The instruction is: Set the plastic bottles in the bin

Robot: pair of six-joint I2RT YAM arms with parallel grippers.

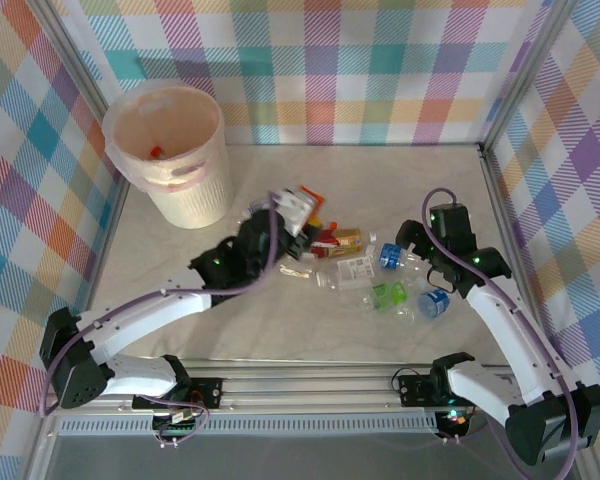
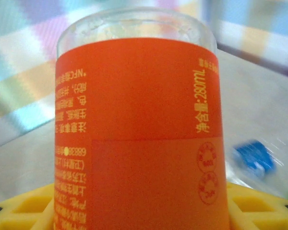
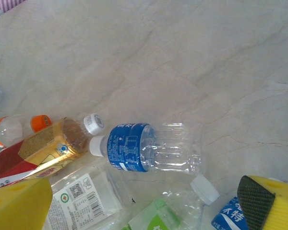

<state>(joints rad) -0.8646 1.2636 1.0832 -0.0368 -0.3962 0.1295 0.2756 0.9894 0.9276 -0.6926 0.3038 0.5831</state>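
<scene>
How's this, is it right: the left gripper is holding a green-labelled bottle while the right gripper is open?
No: the bottle in the left gripper has an orange label, as the left wrist view shows. The right gripper is open.

**Left claw (image 1: 283, 222) gripping, right claw (image 1: 408, 248) wide apart**

The left arm stretches forward and inward, its yellow pads (image 2: 259, 206) pressed on an orange-label bottle (image 2: 139, 134). The right arm bends at the elbow; its claw points downward.
</scene>
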